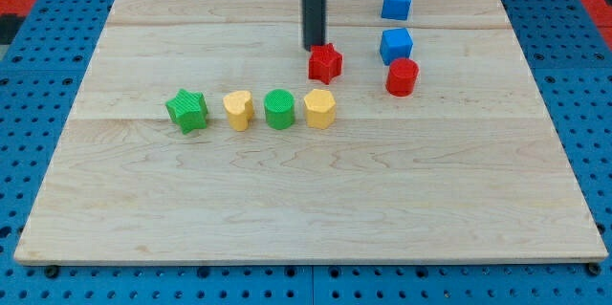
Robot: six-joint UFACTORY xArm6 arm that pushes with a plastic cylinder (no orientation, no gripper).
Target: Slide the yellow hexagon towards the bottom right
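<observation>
On a wooden board (306, 209), the yellow hexagon (319, 109) is set at the right end of a row, beside a green cylinder (279, 110). My tip (315, 49), a bare rod grasping nothing, is seen above, touching a red star (325, 63).

Your rod (314, 4) runs off the view's top; its tip (315, 49) seems to end just behind the red star (325, 63).

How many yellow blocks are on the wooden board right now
2. The yellow heart-shaped block sits between the green star block and green round block; the yellow hexagon block ends that row on the view's right. None seem hidden.
</observation>
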